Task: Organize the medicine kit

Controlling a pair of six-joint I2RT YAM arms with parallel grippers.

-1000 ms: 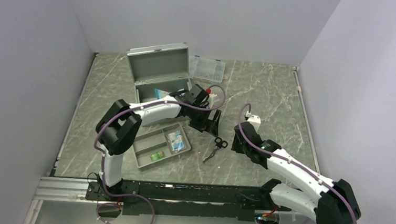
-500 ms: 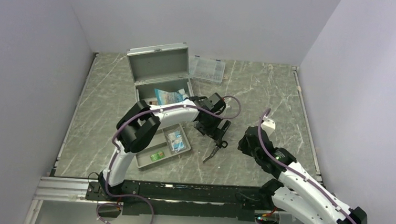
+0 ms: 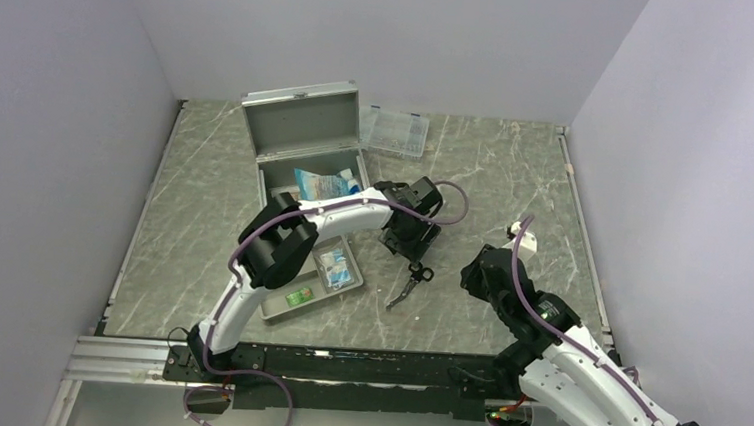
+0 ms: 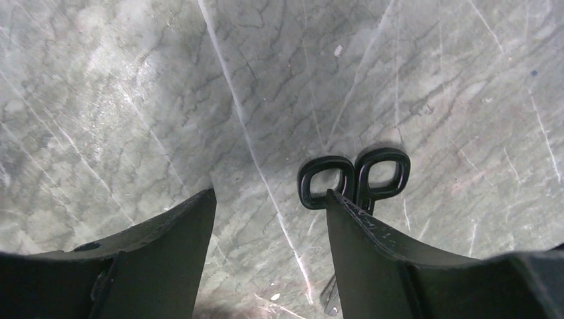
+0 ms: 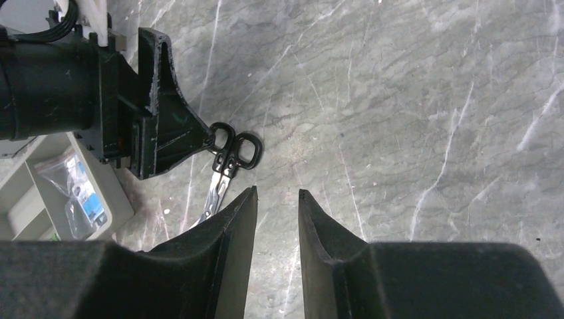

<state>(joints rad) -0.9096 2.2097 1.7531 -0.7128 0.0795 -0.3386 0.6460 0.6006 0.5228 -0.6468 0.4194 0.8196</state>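
In the upper left of the top view the kit (image 3: 303,133) stood open, lid tilted back, with a blue-and-white packet (image 3: 325,182) lying in it. Just below it sat the tray (image 3: 276,306), holding a clear packet and a small green item. The clear case (image 3: 395,131) lay flat to the right of the kit's lid.

A second earlier the left arm had hung at the kit's front corner; since then it had turned and lowered, and the left gripper (image 3: 412,251) hovered at the centre of the frame above the scissors (image 3: 410,281). In its wrist view the jaws were apart and empty. They looked narrower than before, and the handle loops (image 4: 352,176) lay at the tip of the right-hand finger (image 4: 359,232), not between the two.

The right gripper (image 3: 479,270) had risen a little. Its jaws showed a narrow gap with nothing in it (image 5: 277,196).

We judged the scissors to be the next item bound for the kit, though the grip needed recentring first
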